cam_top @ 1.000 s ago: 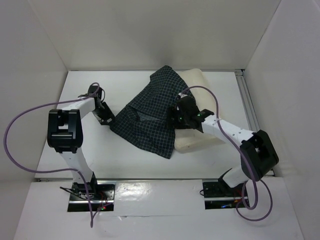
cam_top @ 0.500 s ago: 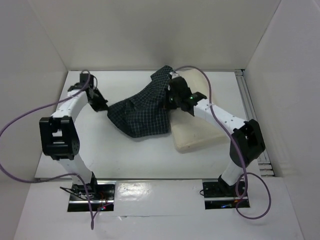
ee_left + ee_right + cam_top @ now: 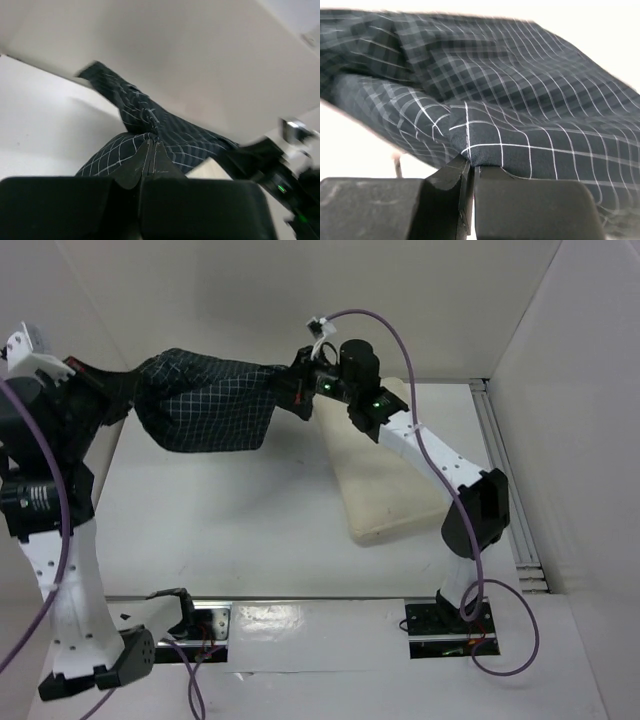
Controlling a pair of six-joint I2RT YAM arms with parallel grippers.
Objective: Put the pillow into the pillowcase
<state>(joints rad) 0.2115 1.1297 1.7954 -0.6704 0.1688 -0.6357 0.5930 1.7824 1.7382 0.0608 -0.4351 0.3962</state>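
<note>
The dark checked pillowcase (image 3: 205,405) hangs in the air at the back left, stretched between both grippers. My left gripper (image 3: 128,392) is shut on its left end; in the left wrist view the cloth (image 3: 145,125) runs away from the closed tips (image 3: 152,147). My right gripper (image 3: 292,392) is shut on its right end, and the right wrist view shows a fold of the pillowcase (image 3: 530,115) pinched at the tips (image 3: 471,165). The cream pillow (image 3: 385,480) lies flat on the table under the right arm, apart from the cloth.
White walls close the table in on the left, back and right. A metal rail (image 3: 500,460) runs along the right edge. Purple cables (image 3: 400,340) loop from both arms. The arm bases (image 3: 440,625) stand at the near edge.
Both arms have risen and moved back, lifting the pillowcase off the table and the pillow and pulling it taut between them. The pillow now lies uncovered.
</note>
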